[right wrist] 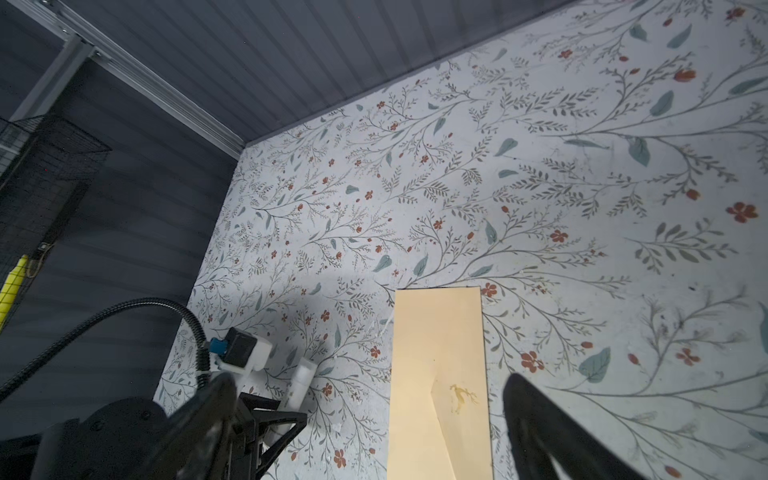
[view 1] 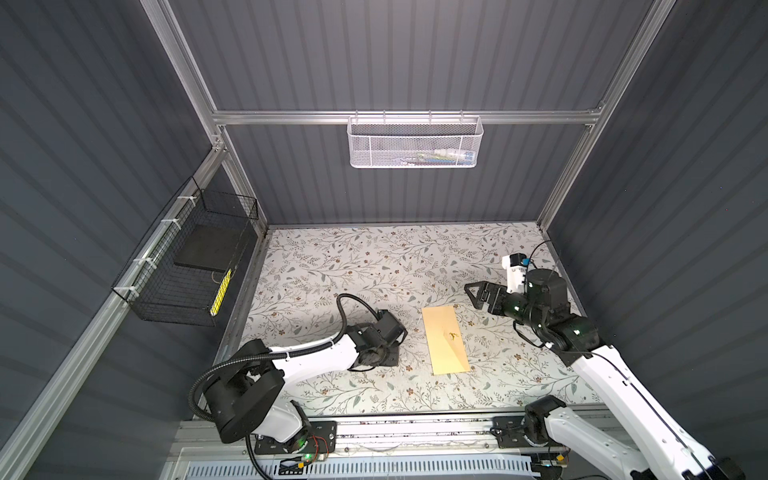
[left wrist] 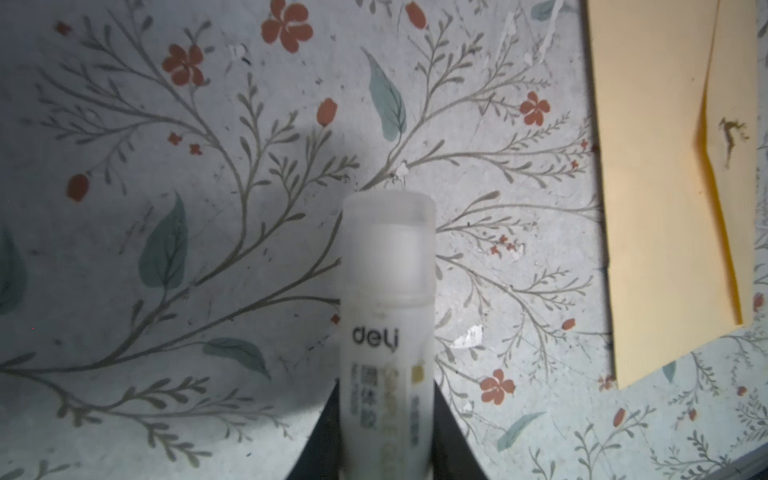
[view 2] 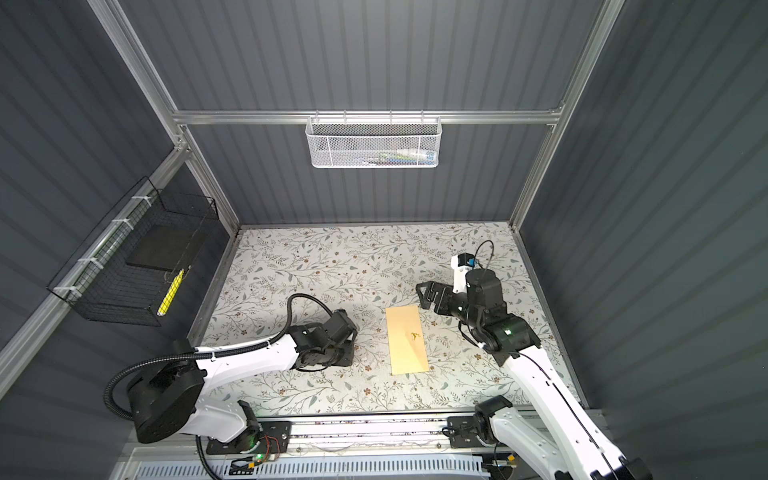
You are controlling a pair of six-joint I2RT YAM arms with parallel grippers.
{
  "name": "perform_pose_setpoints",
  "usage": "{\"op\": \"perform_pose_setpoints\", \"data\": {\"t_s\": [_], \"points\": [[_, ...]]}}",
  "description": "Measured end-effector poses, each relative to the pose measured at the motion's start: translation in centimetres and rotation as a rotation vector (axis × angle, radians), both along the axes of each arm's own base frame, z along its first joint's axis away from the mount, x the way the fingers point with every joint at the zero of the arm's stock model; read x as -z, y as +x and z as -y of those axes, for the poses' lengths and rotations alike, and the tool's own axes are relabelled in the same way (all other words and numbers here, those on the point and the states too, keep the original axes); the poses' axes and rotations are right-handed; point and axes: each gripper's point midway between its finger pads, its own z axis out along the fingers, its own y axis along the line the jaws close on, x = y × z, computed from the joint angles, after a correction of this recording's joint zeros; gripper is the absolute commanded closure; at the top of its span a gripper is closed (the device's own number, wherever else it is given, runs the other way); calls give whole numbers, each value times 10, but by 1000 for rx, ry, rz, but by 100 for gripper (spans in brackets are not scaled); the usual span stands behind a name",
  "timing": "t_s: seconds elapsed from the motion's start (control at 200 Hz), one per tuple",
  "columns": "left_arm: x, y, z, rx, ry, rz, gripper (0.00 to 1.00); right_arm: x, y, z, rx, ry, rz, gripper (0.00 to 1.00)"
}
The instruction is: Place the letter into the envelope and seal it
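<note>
Looking mid-frame, we see the tan envelope [view 1: 445,340] flap-down, gold-printed; left gripper [left wrist: 387,415] clamps glue stick [left wrist: 388,291], right gripper [view 1: 473,296] gapes.

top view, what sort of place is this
Probably a robot test cell: grey ribbed walls on an aluminium frame, a left arm and right arm at a floral tabletop, a hanging mesh basket.

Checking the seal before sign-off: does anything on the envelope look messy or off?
Yes, the flap isn't sealed yet. The envelope has a small gold printed design on the outside of its folded-down flap, near the point. It looks like decoration, not stray glue. The flap's edge still stands up.
</note>
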Motion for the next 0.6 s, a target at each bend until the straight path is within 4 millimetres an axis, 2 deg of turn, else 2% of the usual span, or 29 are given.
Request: {"op": "perform_pose_setpoints", "data": {"t_s": [0.11,0.225,0.36,0.465,0.6], "points": [[3,-1,8,4,14,-4,100,-7,-6,1,-10,6,22,1],[4,-2,16,10,24,-5,100,-1,-10,2,-17,0,-1,1],[9,-3,20,4,41,-14,100,18,-16,2,-23,-14,-65,1],[13,-4,18,-3,56,-23,90,33,-21,2,-30,-14,-110,1],[15,-4,17,-11,60,-25,89,51,-29,2,-32,-6,-156,1]]}}
